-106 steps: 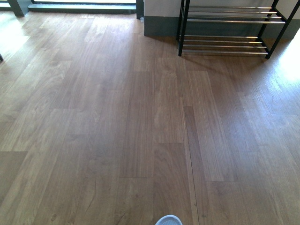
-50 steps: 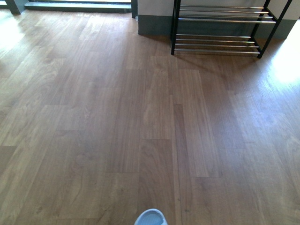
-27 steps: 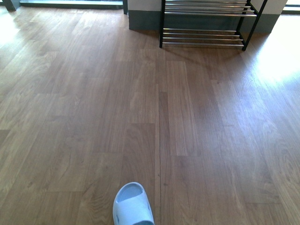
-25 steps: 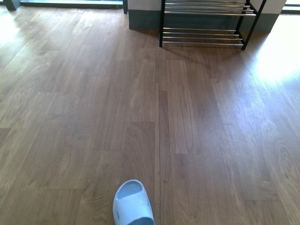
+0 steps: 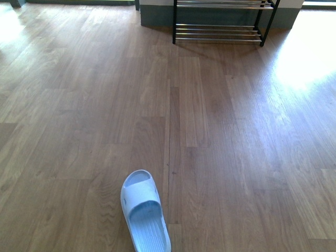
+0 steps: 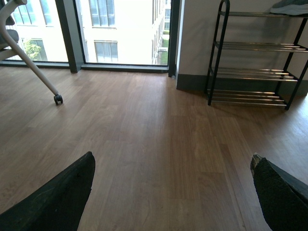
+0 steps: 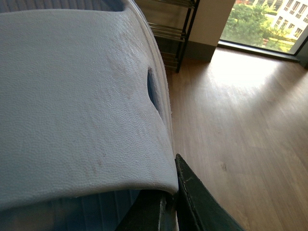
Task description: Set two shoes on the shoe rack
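My right gripper [image 7: 168, 195] is shut on a light blue slide [image 7: 72, 106], which fills most of the right wrist view. In the front view a second slide [image 5: 144, 210] lies on the wood floor, toe pointing toward the shoe rack [image 5: 218, 31] at the far wall. No arm shows there. My left gripper [image 6: 171, 192] hangs open above bare floor, with the shoe rack [image 6: 250, 72] far ahead. A pale shoe edge [image 6: 290, 7] lies on the rack's top tier; its kind is unclear. The grey sneakers are otherwise out of view.
A white chair leg with a castor [image 6: 57, 99] stands near the big windows [image 6: 120, 29]. A wall with grey skirting [image 5: 155, 16] backs the rack. Bright sun falls on the floor [image 5: 310, 58] right of the rack.
The slide on the floor has come from a sliver at the front view's bottom edge to well into the picture. The rack has slid up and left in the view.
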Controlling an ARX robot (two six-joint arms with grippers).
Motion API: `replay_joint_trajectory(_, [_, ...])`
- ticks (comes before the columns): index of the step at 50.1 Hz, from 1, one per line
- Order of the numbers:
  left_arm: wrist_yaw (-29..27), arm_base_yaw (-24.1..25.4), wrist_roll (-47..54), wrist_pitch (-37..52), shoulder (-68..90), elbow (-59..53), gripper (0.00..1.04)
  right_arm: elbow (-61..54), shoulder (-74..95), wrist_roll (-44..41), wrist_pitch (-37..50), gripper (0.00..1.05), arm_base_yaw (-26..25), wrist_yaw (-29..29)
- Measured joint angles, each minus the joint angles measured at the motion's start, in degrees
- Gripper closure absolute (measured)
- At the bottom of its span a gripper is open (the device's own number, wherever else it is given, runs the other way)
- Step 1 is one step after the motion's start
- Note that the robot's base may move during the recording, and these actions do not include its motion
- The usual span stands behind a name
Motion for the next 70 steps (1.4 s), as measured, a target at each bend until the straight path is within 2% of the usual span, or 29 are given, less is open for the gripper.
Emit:
replay_joint_trajectory(11, [-0.1,0.0,0.0,0.0,0.0,0.0,0.09,0.0,0.0,0.0,0.0,1.03,0.0,0.1])
replay_joint_trajectory(12, [-2.2,-0.5,-1.4,-1.0,0.6,0.2,0.09,0.0,0.0,0.0,0.0,1.03,0.0,0.1])
replay_joint_trajectory(13, [-8.7,-2.5,-4.2,-5.5,2.3,1.8,0.09,0.0,0.0,0.0,0.0,1.03,0.0,0.0])
replay_joint_trajectory(15, [-16.9,-5.6,-10.6,-11.4,6.1,4.0,0.09,0.0,0.0,0.0,0.0,1.03,0.0,0.0])
replay_joint_trajectory(16, [-19.6,-6.1,-13.9,-13.8,8.0,4.9,0.09,0.0,0.0,0.0,0.0,1.03,0.0,0.0])
replay_joint_trajectory(17, [-20.0,-6.0,-18.5,-16.3,9.6,5.5,0.09,0.0,0.0,0.0,0.0,1.03,0.0,0.0])
replay_joint_trajectory(21, [-15.6,-3.1,-30.7,-19.0,13.1,5.8,0.09,0.0,0.0,0.0,0.0,1.03,0.0,0.0])
replay_joint_trajectory(25, [-10.8,0.6,-36.1,-18.6,17.7,6.1,0.09,0.0,0.0,0.0,0.0,1.03,0.0,0.0])
replay_joint_trajectory(28, [-5.9,5.0,-38.0,-15.8,24.6,6.1,0.09,0.0,0.0,0.0,0.0,1.03,0.0,-0.1])
replay_joint_trajectory(32, [-3.5,8.7,-36.9,-9.6,34.9,6.2,0.09,0.0,0.0,0.0,0.0,1.03,0.0,-0.1])
replay_joint_trajectory(38, [-2.9,9.6,-33.3,0.9,51.2,7.7,0.09,0.0,0.0,0.0,0.0,1.03,0.0,-0.1])
replay_joint_trajectory(43, [-2.8,6.2,-28.9,10.1,68.0,10.4,0.09,0.0,0.0,0.0,0.0,1.03,0.0,-0.1])
replay_joint_trajectory(50, [-3.2,2.8,-25.7,14.6,80.3,13.3,0.09,0.0,0.0,0.0,0.0,1.03,0.0,-0.1])
replay_joint_trajectory(53, [-2.6,1.6,-24.9,14.3,84.1,15.1,0.09,0.0,0.0,0.0,0.0,1.03,0.0,-0.1])
replay_joint_trajectory(58, [-1.5,-3.1,-23.3,10.4,87.7,20.5,0.09,0.0,0.0,0.0,0.0,1.03,0.0,-0.1])
replay_joint_trajectory(66, [-5.3,-10.3,-20.5,9.2,97.3,33.7,0.09,0.0,0.0,0.0,0.0,1.03,0.0,-0.1])
replay_joint_trajectory(70, [-6.0,-14.0,-20.1,9.4,107.1,41.4,0.09,0.0,0.0,0.0,0.0,1.03,0.0,-0.2])
